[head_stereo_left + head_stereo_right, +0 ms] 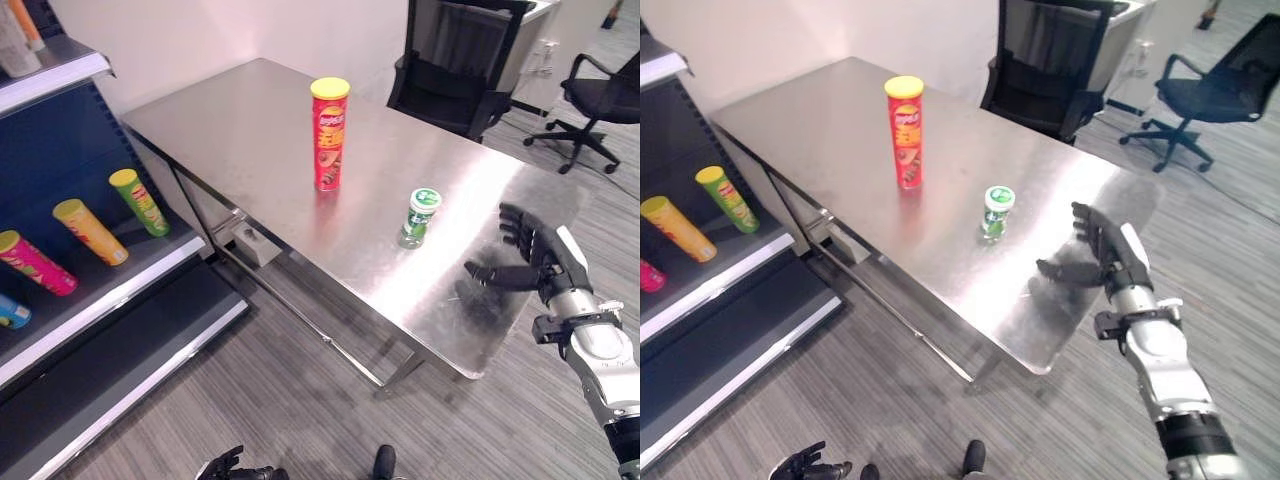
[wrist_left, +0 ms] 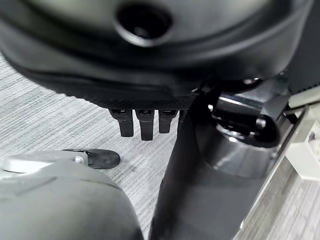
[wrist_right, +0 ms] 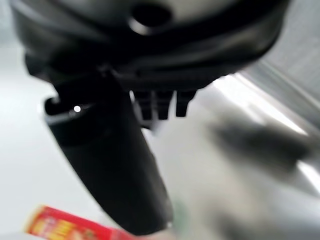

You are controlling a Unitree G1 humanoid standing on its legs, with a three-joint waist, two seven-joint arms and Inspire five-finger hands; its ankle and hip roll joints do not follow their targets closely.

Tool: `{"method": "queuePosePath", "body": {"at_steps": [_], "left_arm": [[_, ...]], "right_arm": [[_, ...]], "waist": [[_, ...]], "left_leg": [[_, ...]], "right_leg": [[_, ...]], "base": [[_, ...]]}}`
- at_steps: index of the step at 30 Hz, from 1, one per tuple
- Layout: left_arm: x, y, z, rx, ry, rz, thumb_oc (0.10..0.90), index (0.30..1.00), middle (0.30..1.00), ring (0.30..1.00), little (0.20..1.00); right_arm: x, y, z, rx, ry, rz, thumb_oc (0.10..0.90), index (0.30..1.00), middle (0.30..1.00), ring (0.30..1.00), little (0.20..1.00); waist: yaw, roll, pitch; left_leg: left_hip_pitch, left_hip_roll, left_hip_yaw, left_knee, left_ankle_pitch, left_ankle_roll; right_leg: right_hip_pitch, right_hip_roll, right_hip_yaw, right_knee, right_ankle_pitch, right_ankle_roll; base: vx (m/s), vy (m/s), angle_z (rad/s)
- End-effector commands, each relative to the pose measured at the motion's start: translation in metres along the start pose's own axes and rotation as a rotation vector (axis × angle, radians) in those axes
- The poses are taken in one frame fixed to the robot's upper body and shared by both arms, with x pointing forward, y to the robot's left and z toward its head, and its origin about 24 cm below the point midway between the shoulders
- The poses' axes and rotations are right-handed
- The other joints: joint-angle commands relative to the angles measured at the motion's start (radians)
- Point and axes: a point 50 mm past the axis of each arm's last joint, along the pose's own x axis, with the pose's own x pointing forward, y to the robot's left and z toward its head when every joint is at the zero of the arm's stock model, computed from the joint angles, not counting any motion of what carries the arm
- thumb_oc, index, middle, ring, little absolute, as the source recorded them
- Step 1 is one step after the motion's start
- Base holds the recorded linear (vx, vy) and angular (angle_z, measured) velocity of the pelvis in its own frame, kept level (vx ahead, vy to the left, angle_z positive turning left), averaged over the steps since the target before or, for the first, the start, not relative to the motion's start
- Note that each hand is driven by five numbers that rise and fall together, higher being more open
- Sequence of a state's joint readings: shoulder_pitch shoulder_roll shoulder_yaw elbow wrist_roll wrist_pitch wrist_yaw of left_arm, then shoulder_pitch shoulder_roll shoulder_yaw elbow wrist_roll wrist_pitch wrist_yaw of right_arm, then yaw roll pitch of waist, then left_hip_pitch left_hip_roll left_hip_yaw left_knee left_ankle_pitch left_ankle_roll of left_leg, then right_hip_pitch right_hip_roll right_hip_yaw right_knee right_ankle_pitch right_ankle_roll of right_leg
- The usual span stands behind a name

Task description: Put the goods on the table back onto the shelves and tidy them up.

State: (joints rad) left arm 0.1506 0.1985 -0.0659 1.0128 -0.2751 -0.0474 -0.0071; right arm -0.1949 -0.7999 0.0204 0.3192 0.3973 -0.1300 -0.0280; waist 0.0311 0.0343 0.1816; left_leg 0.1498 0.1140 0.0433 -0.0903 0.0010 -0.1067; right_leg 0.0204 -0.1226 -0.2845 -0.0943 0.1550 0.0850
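Note:
A tall red chip can with a yellow lid (image 1: 329, 133) stands upright near the middle of the steel table (image 1: 250, 130). To its right stands a small green jar with a white-green lid (image 1: 420, 217). My right hand (image 1: 535, 255) hovers open over the table's right end, a short way right of the jar, with the thumb pointing toward it and nothing held. The red can (image 3: 65, 227) also shows past the thumb in the right wrist view. My left hand (image 1: 235, 468) hangs low by the floor with relaxed fingers, holding nothing.
A shelf unit (image 1: 120, 275) at the left holds several cans standing upright: green (image 1: 140, 201), yellow (image 1: 90, 231) and pink (image 1: 35, 262). Black office chairs (image 1: 590, 105) stand behind the table. Grey carpet runs between the table and the shelf.

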Motion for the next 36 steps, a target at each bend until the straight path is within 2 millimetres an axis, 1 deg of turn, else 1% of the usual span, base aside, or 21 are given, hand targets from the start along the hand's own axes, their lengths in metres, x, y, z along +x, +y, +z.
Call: {"method": "queuePosePath", "body": {"at_steps": [1, 6, 10, 13, 14, 17, 21, 31, 34, 36], "left_arm": [[0.002, 0.015, 0.011, 0.058, -0.027, 0.032, 0.8, 0.9, 0.9, 0.9, 0.9], [0.001, 0.019, 0.006, 0.041, -0.012, 0.052, 0.8, 0.9, 0.9, 0.9, 0.9], [0.0, 0.019, 0.004, 0.03, -0.013, 0.06, 0.8, 0.9, 0.9, 0.9, 0.9], [0.0, 0.019, 0.003, 0.024, -0.012, 0.06, 0.8, 0.9, 0.9, 0.9, 0.9], [-0.001, 0.019, 0.001, 0.027, -0.004, 0.059, 0.8, 0.9, 0.9, 0.9, 0.9], [-0.001, 0.017, -0.002, 0.029, -0.002, 0.051, 0.8, 0.9, 0.9, 0.9, 0.9], [-0.001, 0.015, -0.002, 0.025, -0.003, 0.045, 0.8, 0.9, 0.9, 0.9, 0.9], [-0.001, 0.014, -0.003, 0.021, 0.005, 0.048, 0.8, 0.9, 0.9, 0.9, 0.9], [-0.001, 0.014, -0.004, 0.02, 0.008, 0.051, 0.8, 0.9, 0.9, 0.9, 0.9], [-0.001, 0.014, -0.004, 0.019, 0.006, 0.054, 0.8, 0.9, 0.9, 0.9, 0.9]], "right_arm": [[0.026, -0.018, 0.058, 0.008, -0.231, -0.087, 0.8, 0.9, 0.9, 0.9, 0.9], [0.036, -0.009, 0.063, 0.048, -0.242, -0.09, 0.8, 0.9, 0.9, 0.9, 0.9], [0.042, -0.008, 0.069, 0.06, -0.249, -0.092, 0.8, 0.9, 0.9, 0.9, 0.9], [0.045, -0.006, 0.072, 0.065, -0.253, -0.082, 0.8, 0.9, 0.9, 0.9, 0.9], [0.048, -0.002, 0.075, 0.068, -0.259, -0.061, 0.8, 0.9, 0.9, 0.9, 0.9], [0.054, 0.002, 0.08, 0.067, -0.265, -0.043, 0.8, 0.9, 0.9, 0.9, 0.9], [0.063, 0.007, 0.079, 0.059, -0.232, -0.036, 0.8, 0.9, 0.9, 0.9, 0.9], [0.075, 0.016, 0.082, 0.037, -0.204, -0.025, 0.8, 0.9, 0.9, 0.9, 0.9], [0.08, 0.018, 0.084, -0.011, -0.185, -0.017, 0.8, 0.9, 0.9, 0.9, 0.9], [0.082, 0.021, 0.085, -0.01, -0.182, -0.015, 0.8, 0.9, 0.9, 0.9, 0.9]], "waist": [[0.021, -0.043, -0.007], [0.039, -0.035, -0.003], [0.05, -0.03, -0.003], [0.055, -0.027, -0.002], [0.061, -0.027, -0.002], [0.069, -0.026, -0.003], [0.085, -0.028, -0.004], [0.104, -0.03, -0.003], [0.112, -0.031, -0.004], [0.114, -0.031, -0.004]], "left_leg": [[-0.024, 0.016, 0.034, 0.003, -0.042, -0.026], [-0.046, 0.016, 0.018, 0.003, -0.029, -0.03], [-0.064, 0.016, 0.003, 0.003, -0.021, -0.033], [-0.071, 0.015, -0.003, 0.003, -0.018, -0.035], [-0.076, 0.015, -0.007, 0.003, -0.016, -0.036], [-0.079, 0.015, -0.013, 0.003, -0.014, -0.038], [-0.08, 0.015, -0.022, 0.003, -0.013, -0.039], [-0.088, 0.015, -0.042, 0.003, -0.008, -0.043], [-0.091, 0.013, -0.051, 0.003, -0.008, -0.043], [-0.093, 0.011, -0.055, 0.003, -0.007, -0.042]], "right_leg": [[0.066, -0.087, 0.007, 0.007, -0.094, 0.112], [0.06, -0.087, -0.005, 0.007, -0.096, 0.111], [0.055, -0.088, -0.017, 0.007, -0.099, 0.11], [0.054, -0.089, -0.024, 0.007, -0.1, 0.111], [0.054, -0.089, -0.028, 0.007, -0.101, 0.111], [0.059, -0.088, -0.034, 0.007, -0.105, 0.109], [0.067, -0.087, -0.045, 0.007, -0.11, 0.108], [0.078, -0.088, -0.068, 0.007, -0.115, 0.108], [0.082, -0.089, -0.076, 0.007, -0.116, 0.107], [0.084, -0.09, -0.077, 0.007, -0.116, 0.108]], "base": [[0.01, -0.041, 0.03], [0.02, -0.04, 0.1], [0.01, -0.032, 0.13], [0.0, -0.023, 0.13], [0.01, -0.021, 0.06], [0.01, -0.013, 0.03], [0.02, -0.018, 0.07], [0.01, -0.013, 0.09], [0.01, -0.004, 0.06], [0.01, 0.006, 0.06]]}}
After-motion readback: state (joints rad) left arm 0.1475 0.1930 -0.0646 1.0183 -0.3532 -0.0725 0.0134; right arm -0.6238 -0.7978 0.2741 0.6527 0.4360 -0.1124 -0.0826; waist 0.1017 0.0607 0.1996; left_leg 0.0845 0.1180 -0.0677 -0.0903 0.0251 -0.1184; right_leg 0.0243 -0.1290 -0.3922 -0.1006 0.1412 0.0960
